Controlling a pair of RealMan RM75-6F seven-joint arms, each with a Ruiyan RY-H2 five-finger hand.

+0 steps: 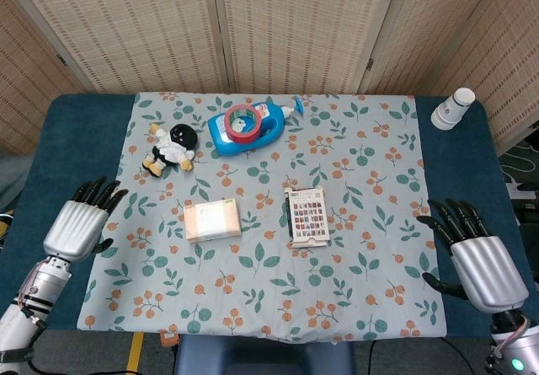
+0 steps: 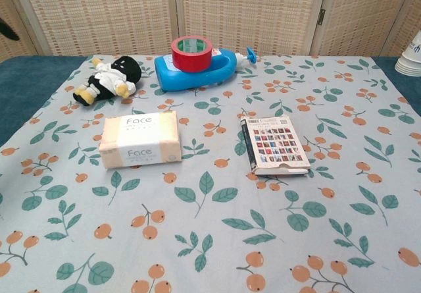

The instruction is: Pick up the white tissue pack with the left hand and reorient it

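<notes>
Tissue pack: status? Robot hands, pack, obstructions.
Left robot hand open, off to the pack's left. Right robot hand open, idle. Tissue pack flat on cloth, untouched. Nothing blocking.

White tissue pack, peach-and-white wrapper printed "Face", lying flat on the floral cloth, long side across, untouched, well apart from the left hand, off toward its right side

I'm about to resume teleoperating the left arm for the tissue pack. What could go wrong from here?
1. The left hand sits open at the cloth's left edge, apart from the tissue pack; a low sweep in could shove the pack rather than grip it.
2. The plush doll lies just beyond that path and could get knocked.
3. The chest view barely shows the hand.
</notes>
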